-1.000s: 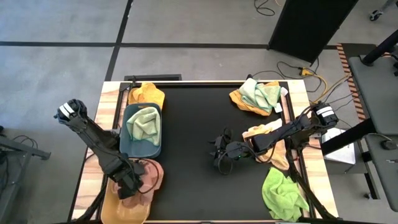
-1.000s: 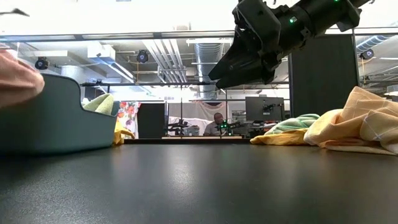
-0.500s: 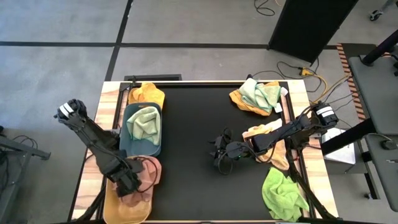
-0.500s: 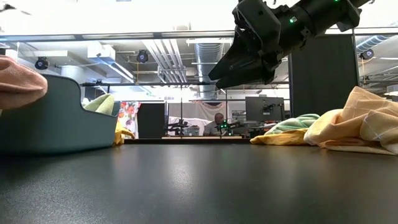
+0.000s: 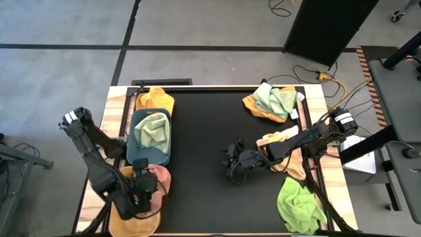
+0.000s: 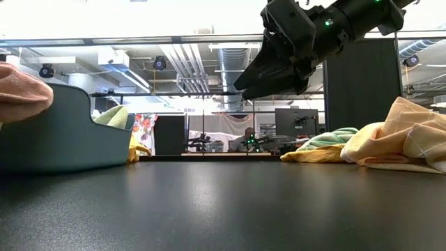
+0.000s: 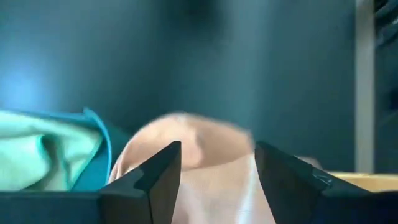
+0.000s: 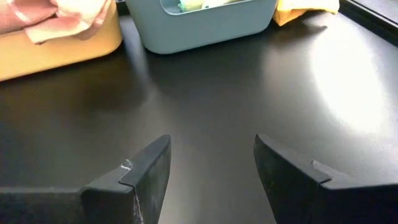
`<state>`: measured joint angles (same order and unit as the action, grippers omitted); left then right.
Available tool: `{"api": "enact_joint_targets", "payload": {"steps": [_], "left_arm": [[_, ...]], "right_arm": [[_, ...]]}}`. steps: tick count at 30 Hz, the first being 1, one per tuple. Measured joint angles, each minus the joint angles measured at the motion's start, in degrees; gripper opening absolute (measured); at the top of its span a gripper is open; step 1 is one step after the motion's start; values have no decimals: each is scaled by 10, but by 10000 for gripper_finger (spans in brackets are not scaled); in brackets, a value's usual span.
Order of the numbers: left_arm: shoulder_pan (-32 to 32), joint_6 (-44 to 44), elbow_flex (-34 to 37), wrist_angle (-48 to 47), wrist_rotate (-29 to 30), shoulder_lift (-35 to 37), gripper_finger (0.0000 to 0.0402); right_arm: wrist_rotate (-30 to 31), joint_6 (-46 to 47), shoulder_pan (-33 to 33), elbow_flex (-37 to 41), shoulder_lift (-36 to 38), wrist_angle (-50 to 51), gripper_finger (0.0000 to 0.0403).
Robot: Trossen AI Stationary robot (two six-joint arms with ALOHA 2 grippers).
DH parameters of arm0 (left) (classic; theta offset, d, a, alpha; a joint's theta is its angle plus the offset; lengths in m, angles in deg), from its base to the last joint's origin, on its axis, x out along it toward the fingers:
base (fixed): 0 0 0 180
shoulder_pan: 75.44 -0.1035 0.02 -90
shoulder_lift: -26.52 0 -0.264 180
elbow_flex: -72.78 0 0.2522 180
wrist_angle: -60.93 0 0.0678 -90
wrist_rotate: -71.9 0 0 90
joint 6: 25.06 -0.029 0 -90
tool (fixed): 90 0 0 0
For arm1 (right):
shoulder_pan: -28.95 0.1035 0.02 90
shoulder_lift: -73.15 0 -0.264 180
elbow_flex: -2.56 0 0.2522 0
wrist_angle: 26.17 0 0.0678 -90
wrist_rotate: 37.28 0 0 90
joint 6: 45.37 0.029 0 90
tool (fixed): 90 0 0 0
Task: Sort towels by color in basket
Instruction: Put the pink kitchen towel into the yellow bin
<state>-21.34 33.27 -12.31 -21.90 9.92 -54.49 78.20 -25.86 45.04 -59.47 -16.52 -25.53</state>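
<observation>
Left gripper (image 5: 140,189) sits at about 8 o'clock on the counter (image 5: 204,151), right over the mustard basket (image 5: 118,214), fingers spread with nothing between them. The salmon pink towel (image 5: 160,179) lies just beyond the fingertips, draped on the basket's rim, part of it spilling toward the teal basket (image 5: 132,158) next door. Looks like a drop-off spot for the warm colours, the open jaws fitting a release, though that's my read.

Right gripper (image 5: 231,160) hovers above the bare black middle of the counter, jaws spread, holding nothing. Probably waiting its turn.

Containers: teal basket at 9 o'clock holds a pale mint towel (image 5: 152,130). Mustard basket at 8 o'clock holds the pink one. An orange towel (image 5: 155,99) lies outside, touching the teal basket's far end at 10 o'clock.

Unsorted: a mint-on-orange heap (image 5: 271,102) at 1 o'clock, a peach towel (image 5: 284,146) under the right arm at 3 o'clock, a lime green towel (image 5: 299,205) at 5 o'clock. Much sorting left, I'd judge.
</observation>
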Motion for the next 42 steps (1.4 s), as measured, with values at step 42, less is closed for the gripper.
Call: {"api": "enact_joint_targets", "payload": {"steps": [42], "left_arm": [[51, 154, 35, -126, 72, -15, 165]], "right_arm": [[83, -30, 1, -146, 11, 317, 219]]}}
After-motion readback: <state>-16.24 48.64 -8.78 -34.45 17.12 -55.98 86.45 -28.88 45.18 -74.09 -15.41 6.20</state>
